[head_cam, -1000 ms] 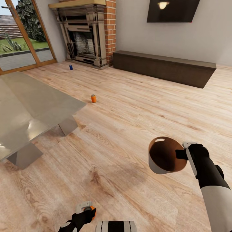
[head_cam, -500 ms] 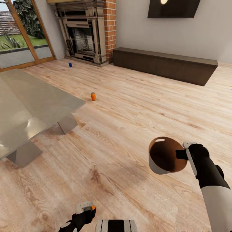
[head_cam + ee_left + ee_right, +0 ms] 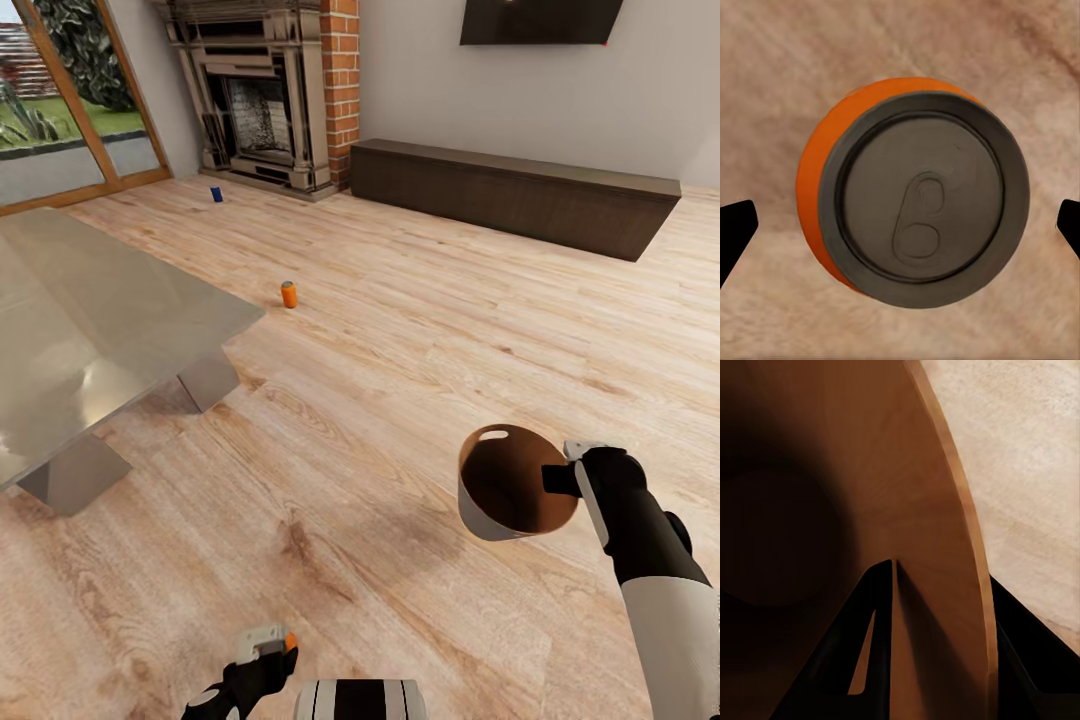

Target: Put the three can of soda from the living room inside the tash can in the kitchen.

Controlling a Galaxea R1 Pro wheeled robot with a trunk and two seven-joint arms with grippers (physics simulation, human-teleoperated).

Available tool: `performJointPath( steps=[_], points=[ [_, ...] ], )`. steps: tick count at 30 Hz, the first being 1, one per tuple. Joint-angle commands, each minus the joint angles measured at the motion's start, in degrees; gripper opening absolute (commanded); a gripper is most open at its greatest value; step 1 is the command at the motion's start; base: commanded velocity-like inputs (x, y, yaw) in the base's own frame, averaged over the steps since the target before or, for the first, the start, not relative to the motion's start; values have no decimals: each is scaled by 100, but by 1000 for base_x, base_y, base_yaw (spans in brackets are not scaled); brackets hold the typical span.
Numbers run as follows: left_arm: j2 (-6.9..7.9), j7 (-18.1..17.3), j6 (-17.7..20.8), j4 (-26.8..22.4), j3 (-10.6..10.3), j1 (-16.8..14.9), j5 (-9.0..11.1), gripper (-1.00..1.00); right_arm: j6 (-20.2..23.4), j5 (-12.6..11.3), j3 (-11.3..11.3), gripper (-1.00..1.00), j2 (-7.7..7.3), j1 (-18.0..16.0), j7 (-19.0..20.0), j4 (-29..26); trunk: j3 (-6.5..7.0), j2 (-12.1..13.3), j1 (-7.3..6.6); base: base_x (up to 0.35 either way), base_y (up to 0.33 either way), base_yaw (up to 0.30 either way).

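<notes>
Tilting toward the head camera, the trash can [image 3: 510,485] shows a dark brown inside, a lighter tan rim and a pale outer wall with a handle slot near the top. The right gripper [image 3: 562,478] is clamped on its rim; the right wrist view shows one dark finger [image 3: 862,645] inside the wall and another outside it. It is carried above the light wood floor [image 3: 400,340], off the ground.

The left gripper [image 3: 265,652] sits low in the head view, open around an orange can [image 3: 911,199], whose grey lid and pull tab face the left wrist camera. A second orange can [image 3: 289,294] stands upright on the floor just past the corner of a grey metal table [image 3: 90,330]. The dark blue can [image 3: 216,194] stands farther off, near the fireplace [image 3: 255,110] and brick chimney [image 3: 340,90]. A long dark bench [image 3: 510,195] lines the wall beyond. The table's corner and legs lie between the robot and the glass door.

Compared with a second ago, the whole view has shifted: fireplace, TV and both floor cans sit slightly higher, so the camera has moved; the grippers look unchanged.
</notes>
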Motion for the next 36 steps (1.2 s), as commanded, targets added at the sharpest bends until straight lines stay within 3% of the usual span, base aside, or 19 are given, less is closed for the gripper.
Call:
performJointPath(
  steps=[1, 14, 28, 36],
  points=[
    [-1, -2, 0, -10, 0, 0, 0, 100, 0, -34, 0, -100, 4, -2, 23, -1, 0, 0, -1, 0, 0, 0],
    [-9, 2, 0, -147, 0, -92, 0, 100, 0, -29, -4, -100, 18, -2, 20, -1, 0, 0, -1, 0, 0, 0],
    [-10, 3, -7, -136, 0, -127, -8, 100, 0, -29, -6, -100, 27, -2, 21, -10, -199, -12, 23, 0, 0, 0],
    [-10, 3, -6, -131, 0, -127, -8, 100, 0, -29, -5, -100, 27, -2, 19, -10, -199, -12, 23, 0, 0, 0]
  ],
)
